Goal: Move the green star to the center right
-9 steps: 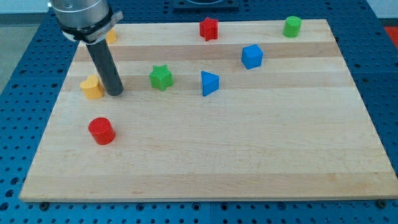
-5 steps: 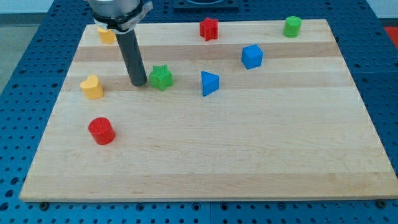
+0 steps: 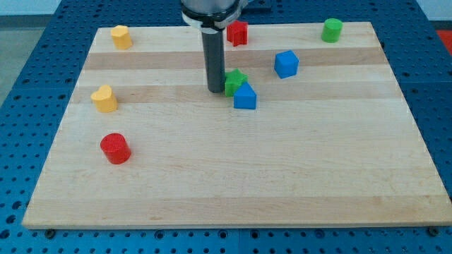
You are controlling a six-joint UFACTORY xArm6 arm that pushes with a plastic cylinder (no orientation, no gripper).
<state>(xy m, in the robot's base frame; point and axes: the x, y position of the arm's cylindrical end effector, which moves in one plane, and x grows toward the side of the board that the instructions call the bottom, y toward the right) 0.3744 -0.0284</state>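
In the camera view we see our rod coming down from the view's top, with my tip (image 3: 215,90) on the board (image 3: 233,176) just left of the green star (image 3: 234,81). The tip looks to be touching the star's left side, or very nearly; we cannot tell for sure. We carry no gripper, so there are no jaws to report as apart or together.

The green star sits a little above the board's middle, slightly toward the view's top, well short of the right edge. Its lower right side touches the blue triangle (image 3: 245,97), which lies just below and right of it. The star partly hides behind the triangle's upper edge.

The blue cube (image 3: 286,63) stands up and to the right of the star, apart from it. The red star (image 3: 238,32) is near the top edge, just right of the rod and partly hidden by it. The green cylinder (image 3: 332,29) stands near the top right corner.

On the view's left, a yellow block (image 3: 121,36) lies near the top left corner; its shape we cannot make out. A yellow heart (image 3: 104,99) sits near the left edge, and the red cylinder (image 3: 115,148) is below it. All three are well apart from the tip.
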